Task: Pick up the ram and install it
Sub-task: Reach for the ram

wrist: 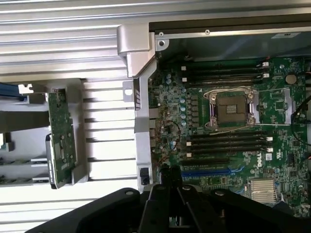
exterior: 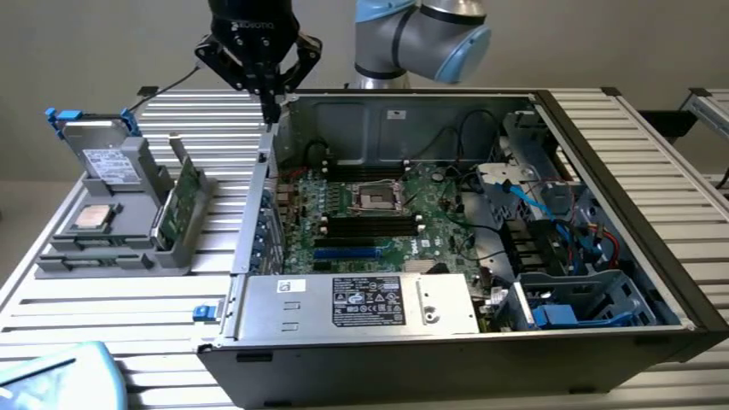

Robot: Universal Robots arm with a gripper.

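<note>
Fingers [exterior: 271, 108] closed (pointing down) above computer case [exterior: 353, 128].

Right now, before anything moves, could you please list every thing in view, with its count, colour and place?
table: one, silver slats, under everything
computer case: one, black, open, on the table
motherboard: one, green, inside the case
processor socket: one, silver frame, on the motherboard
power supply: one, silver, at the case's near edge
holder: one, grey, at the exterior view's left of the case
hard drive: one, silver, blue clips, at the holder's far end
processor chip: one, silver, flat on the holder
circuit card: one, green, on edge in the holder
gripper: one, black, shut, empty, above the case's far corner
arm: one, grey and light blue, behind the case
</note>
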